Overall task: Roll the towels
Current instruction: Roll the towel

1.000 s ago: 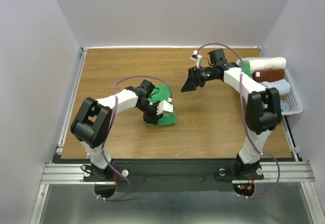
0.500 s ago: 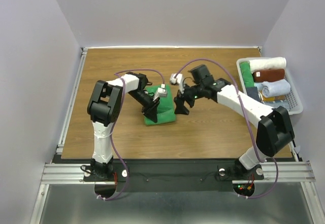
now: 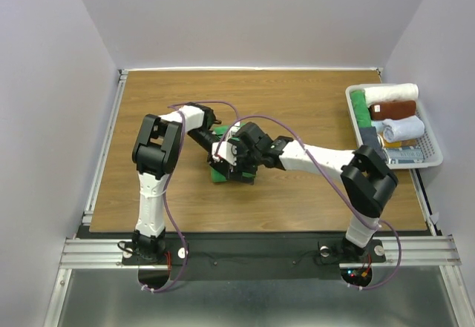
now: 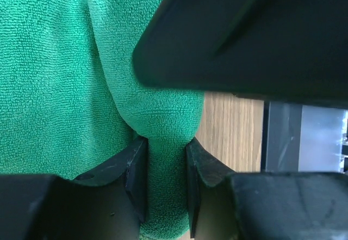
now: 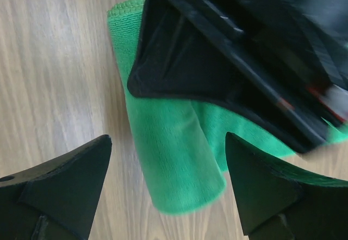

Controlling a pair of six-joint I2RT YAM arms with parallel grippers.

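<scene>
The bright green towel lies partly rolled on the wooden table, mostly hidden under both grippers. My left gripper is shut on a fold of it; in the left wrist view the cloth is pinched between the fingers. My right gripper is open, its jaws straddling the towel's rolled end just above it, right beside the left gripper's black body. In the top view the right gripper overlaps the left one. A pale blue rolled towel lies in the basket.
A white basket at the right edge holds a cream-white roll, a brown roll and a green roll. Purple cables loop over both arms. Walls close in the table on three sides.
My right arm has swung left from near the basket to the green towel, and its open gripper now hangs over the roll. My left gripper has turned and stayed on the towel.
</scene>
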